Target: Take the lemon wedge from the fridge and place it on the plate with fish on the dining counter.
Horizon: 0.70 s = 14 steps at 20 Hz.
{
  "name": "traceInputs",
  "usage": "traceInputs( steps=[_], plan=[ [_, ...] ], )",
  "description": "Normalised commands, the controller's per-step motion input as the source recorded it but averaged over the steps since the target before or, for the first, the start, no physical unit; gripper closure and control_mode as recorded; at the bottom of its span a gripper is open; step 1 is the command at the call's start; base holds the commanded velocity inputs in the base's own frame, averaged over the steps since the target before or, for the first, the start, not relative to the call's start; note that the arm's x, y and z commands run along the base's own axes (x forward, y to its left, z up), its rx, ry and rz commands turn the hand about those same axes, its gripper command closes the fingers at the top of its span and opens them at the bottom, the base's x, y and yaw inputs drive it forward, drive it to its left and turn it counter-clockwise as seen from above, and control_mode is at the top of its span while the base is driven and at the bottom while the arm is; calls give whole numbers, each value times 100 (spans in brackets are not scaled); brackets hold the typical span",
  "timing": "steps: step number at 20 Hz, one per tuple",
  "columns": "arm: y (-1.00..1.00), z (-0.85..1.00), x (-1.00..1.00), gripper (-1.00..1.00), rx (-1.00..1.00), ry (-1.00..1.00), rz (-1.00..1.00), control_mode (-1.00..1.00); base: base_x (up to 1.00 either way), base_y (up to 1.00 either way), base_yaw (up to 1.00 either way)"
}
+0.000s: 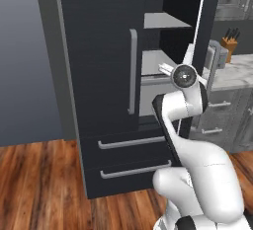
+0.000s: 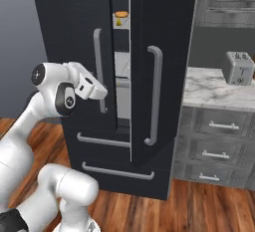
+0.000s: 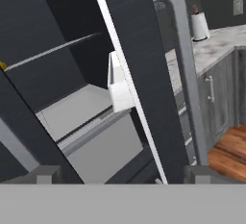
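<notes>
Lemon wedge (image 2: 119,22) sits high behind the fridge's (image 2: 74,37) narrow door gap; gripper (image 2: 94,87) outside, its jaws' spread unclear.

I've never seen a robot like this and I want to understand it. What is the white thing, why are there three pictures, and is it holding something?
The white thing is a robot arm. At its end is a pincer with two fingers for grabbing. Two pictures come from cameras riding behind the arm, one on each side. The third comes from a camera on the hand itself, so it looks tilted. The tall black box is the fridge, and its right door is partly open. Through the gap you can see a tiny yellow lemon wedge on a high shelf, under a flat orange item. Beside the fridge, a toaster stands on a marble counter. The pincer holds nothing. It sits in front of the fridge's left door, near its handle.
</notes>
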Motion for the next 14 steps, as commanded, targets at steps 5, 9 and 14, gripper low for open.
traceInputs(
  steps=[5, 9, 14],
  plan=[
    [-15, 0, 44, -100, 0, 3, -4, -100, 0, 0, 0],
    [-9, 0, 24, -100, 0, 0, 0, -100, 0, 0, 0],
    [-19, -1, 44, -100, 0, 0, 0, -100, 0, 0, 0]
  ],
)
